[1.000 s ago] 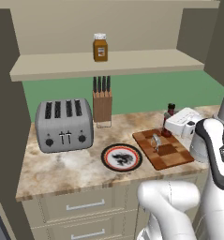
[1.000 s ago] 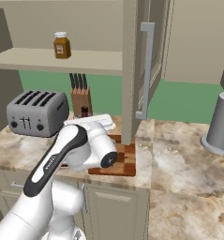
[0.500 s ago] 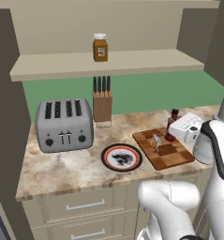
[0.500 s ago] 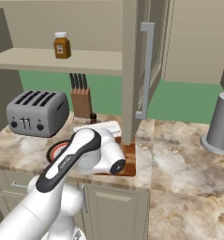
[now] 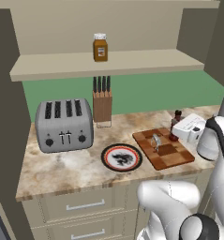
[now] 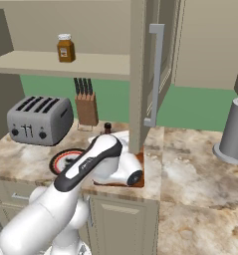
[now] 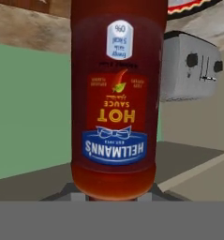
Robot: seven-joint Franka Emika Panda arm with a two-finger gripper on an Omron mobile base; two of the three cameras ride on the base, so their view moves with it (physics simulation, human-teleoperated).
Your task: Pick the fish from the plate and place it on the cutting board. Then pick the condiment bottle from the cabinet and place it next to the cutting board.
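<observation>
- The condiment bottle (image 7: 114, 101) is seen close up and upside down in the hand view, its "HOT SAUCE" label inverted; in the left base view it (image 5: 175, 128) stands just beside the far right edge of the cutting board (image 5: 172, 155), against the white hand.
- The gripper (image 5: 179, 133) is located at the bottle; whether its jaws are closed on the bottle cannot be told, as the fingertips are hidden.
- The fish (image 5: 156, 141) is observed lying on the cutting board, near its middle.
- The plate (image 5: 122, 157) is noted on the counter, just left of the board, with nothing on it.
- An amber jar (image 5: 100, 47) is recorded on the shelf of the cabinet (image 5: 146, 62).
- A toaster (image 5: 64, 124) and a knife block (image 5: 102, 104) are noted at the back of the counter.
</observation>
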